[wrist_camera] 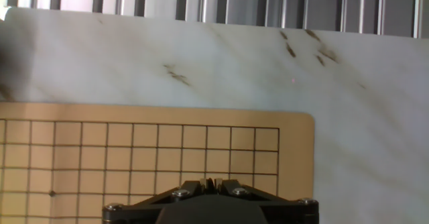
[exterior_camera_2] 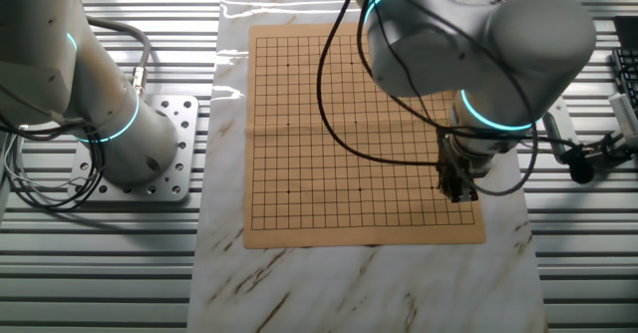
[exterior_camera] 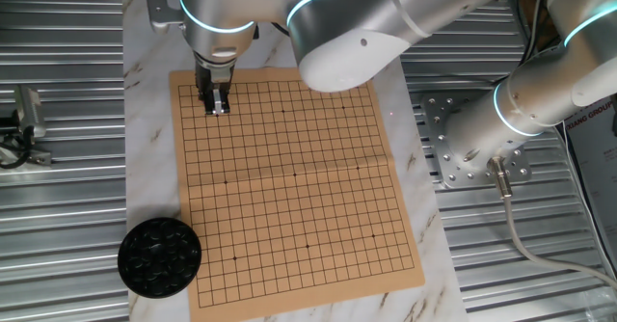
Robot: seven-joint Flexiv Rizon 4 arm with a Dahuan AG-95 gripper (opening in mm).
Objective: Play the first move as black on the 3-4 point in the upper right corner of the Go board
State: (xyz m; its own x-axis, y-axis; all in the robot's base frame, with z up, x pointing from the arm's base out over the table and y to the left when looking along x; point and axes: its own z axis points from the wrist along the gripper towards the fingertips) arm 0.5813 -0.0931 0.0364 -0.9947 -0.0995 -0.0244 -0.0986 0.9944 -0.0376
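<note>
The Go board lies bare on the marble slab, with no stones on its grid. My gripper hangs low over the board's far left corner in one fixed view, a few lines in from both edges. The other fixed view puts the gripper over the near right corner of the board. In the hand view the gripper is shut, with a small black stone pinched between its pale pads. The board's corner lies just ahead. A round black bowl holds several black stones.
The marble slab extends past the board's edge, with ribbed metal table around it. The arm's base and mounting plate stand beside the slab. The arm's large elbow hangs above the board's far side.
</note>
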